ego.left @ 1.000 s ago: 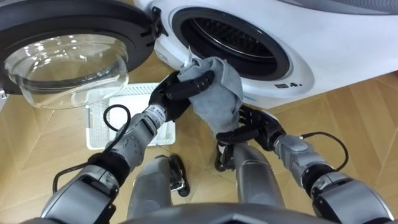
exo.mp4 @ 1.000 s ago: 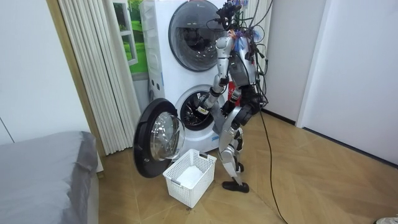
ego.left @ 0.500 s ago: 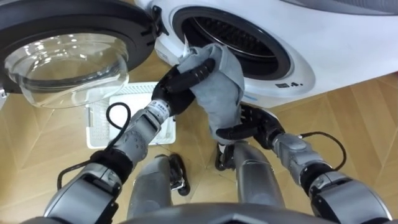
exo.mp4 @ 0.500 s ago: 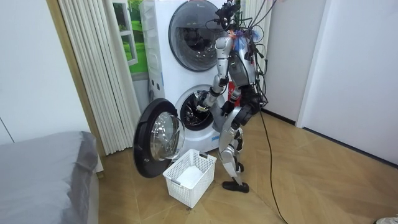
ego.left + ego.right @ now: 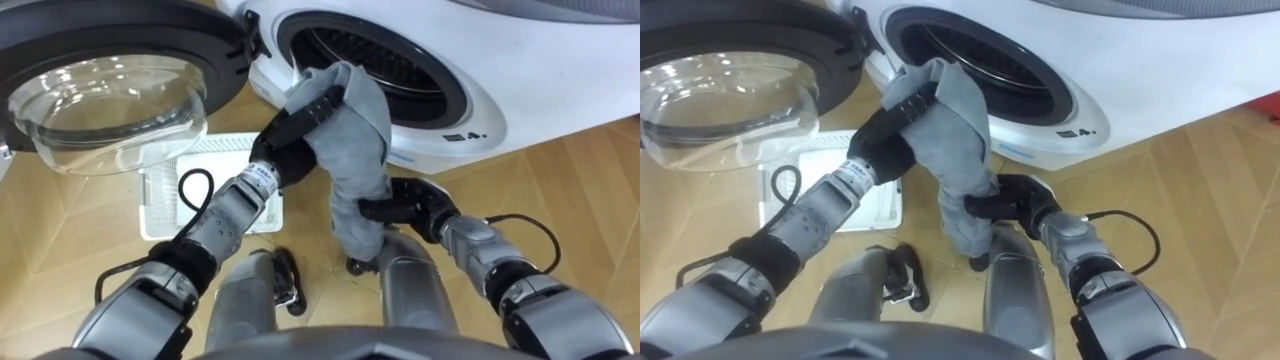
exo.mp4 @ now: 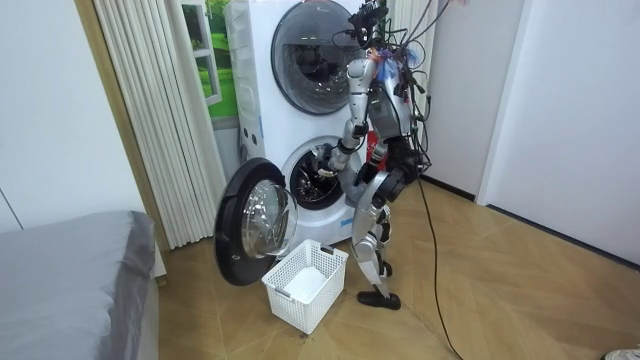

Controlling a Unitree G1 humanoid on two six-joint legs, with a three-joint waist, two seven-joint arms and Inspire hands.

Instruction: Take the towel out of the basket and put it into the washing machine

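Towel (image 5: pixel 355 130) higher, nearer washing machine (image 5: pixel 520 80)

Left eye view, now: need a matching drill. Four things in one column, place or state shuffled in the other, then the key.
Things
1. towel
2. washing machine door
3. laundry basket
4. left robot hand

Place or state
A. swung open, at the view's left
B. white, on the floor below the door
C. grey, hanging in front of the drum opening
D. curled round the towel's top

Pairs: 1-C, 2-A, 3-B, 4-D
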